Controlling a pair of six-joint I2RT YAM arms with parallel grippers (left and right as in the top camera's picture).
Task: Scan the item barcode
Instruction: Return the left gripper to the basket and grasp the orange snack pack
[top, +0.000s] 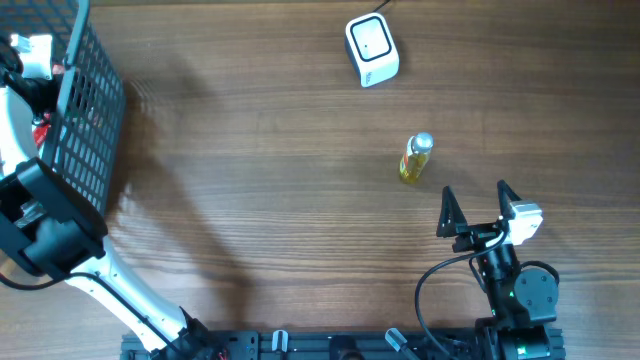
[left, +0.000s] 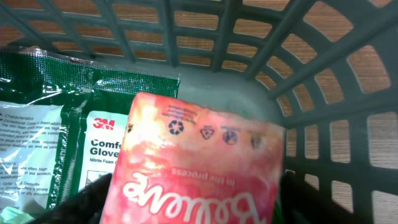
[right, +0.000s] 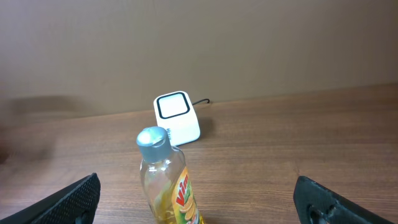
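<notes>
A pink packet (left: 199, 155) with white lettering sits just in front of the dark fingers of my left gripper (left: 193, 208), which are open inside the dark mesh basket (left: 311, 56). No barcode shows on the face I see. The white barcode scanner (top: 371, 48) sits at the far middle of the table, also in the right wrist view (right: 177, 118). My right gripper (top: 478, 205) stands open near the front right, nothing between its fingers (right: 74, 199).
A green and white glove package (left: 81, 143) lies flat in the basket behind the packet. A small yellow bottle (top: 416, 159) with a grey cap stands just ahead of the right gripper. The basket (top: 90, 110) fills the far left.
</notes>
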